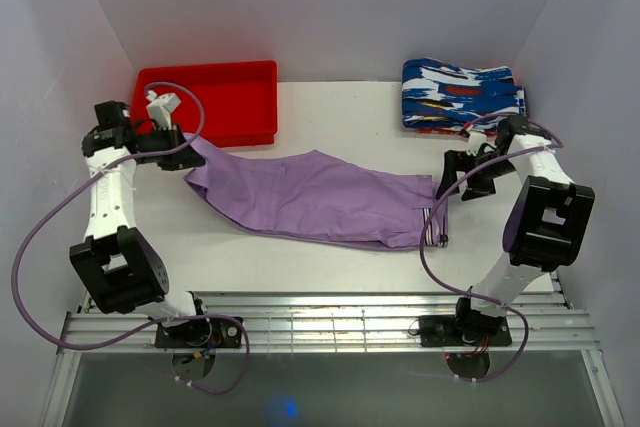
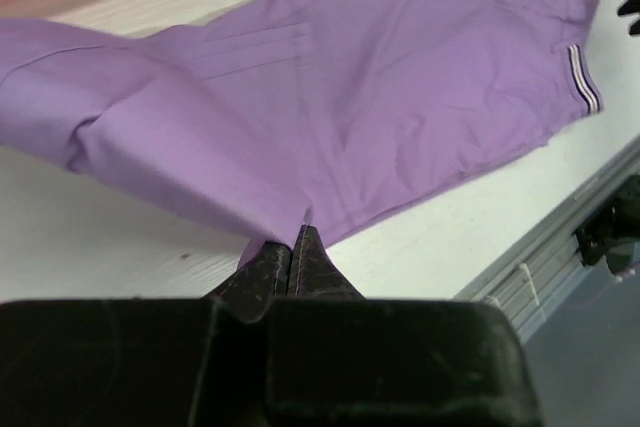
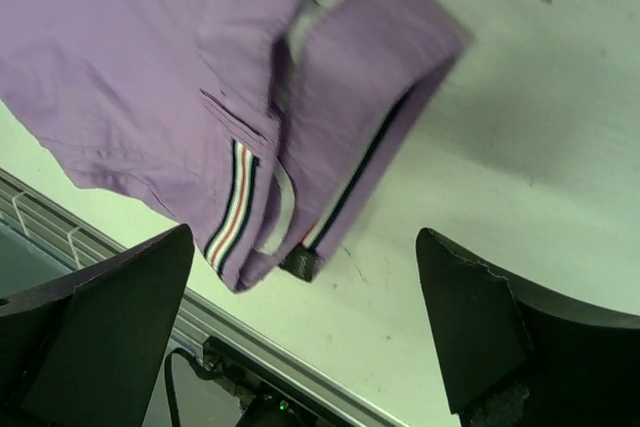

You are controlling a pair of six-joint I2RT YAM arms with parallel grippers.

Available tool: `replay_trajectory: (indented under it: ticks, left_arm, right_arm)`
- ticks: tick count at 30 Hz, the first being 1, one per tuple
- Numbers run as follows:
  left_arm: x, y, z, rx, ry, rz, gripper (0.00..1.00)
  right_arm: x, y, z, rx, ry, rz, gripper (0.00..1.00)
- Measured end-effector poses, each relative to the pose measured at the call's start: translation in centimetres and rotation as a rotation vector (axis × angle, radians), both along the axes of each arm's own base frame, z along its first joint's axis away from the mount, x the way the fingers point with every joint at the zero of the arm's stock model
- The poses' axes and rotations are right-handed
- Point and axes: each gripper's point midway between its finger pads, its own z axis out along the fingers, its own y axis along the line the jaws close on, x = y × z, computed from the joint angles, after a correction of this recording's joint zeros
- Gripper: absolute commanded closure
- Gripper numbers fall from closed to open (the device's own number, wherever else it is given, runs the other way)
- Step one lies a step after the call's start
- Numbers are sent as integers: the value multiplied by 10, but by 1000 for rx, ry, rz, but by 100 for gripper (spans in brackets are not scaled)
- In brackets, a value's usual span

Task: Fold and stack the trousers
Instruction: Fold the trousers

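The lilac trousers (image 1: 320, 197) lie spread across the middle of the table, leg ends at the left and striped waistband (image 1: 437, 222) at the right. My left gripper (image 1: 183, 150) is shut on the leg end and holds that edge lifted. In the left wrist view the shut fingertips (image 2: 295, 244) pinch the purple cloth (image 2: 380, 77). My right gripper (image 1: 463, 173) is open and empty, just above the waistband corner. In the right wrist view the gripper (image 3: 300, 322) hovers over the table, with the folded waistband (image 3: 300, 137) just ahead of it.
A red tray (image 1: 215, 97) stands at the back left, behind the left gripper. A stack of blue-white-red patterned folded garments (image 1: 460, 95) lies at the back right. A slatted metal rail (image 1: 330, 317) runs along the near table edge. White walls enclose the sides.
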Motion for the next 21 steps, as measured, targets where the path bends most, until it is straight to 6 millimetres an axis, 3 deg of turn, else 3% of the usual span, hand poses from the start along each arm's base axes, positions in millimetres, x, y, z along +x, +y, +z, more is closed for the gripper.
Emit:
replay_trajectory:
  ticks: [4,10,15,17,18,20,21]
  left_arm:
    - [0,-58,4,-2,11,-120,100]
    - [3,-117,4,7,30,-177,100]
    - [3,-177,-7,6,70,-227,100]
    - [-1,-204,-15,7,98,-248,100]
    - [-3,-214,-18,5,108,-258,100]
    - [-9,-240,-31,13,140,-279,100]
    - [-12,-252,-37,17,154,-289,100]
  right_arm:
    - [-17,-18,-9,8,58,-57,5]
    - [-32,-5,-19,100,109,-36,1]
    - [-47,7,-45,179,216,-35,35]
    - [-49,11,-52,208,245,-41,44]
    - [-49,13,-54,222,252,-45,57]
    - [-46,16,-55,242,248,-48,69]
    - [-45,17,-54,252,242,-51,85]
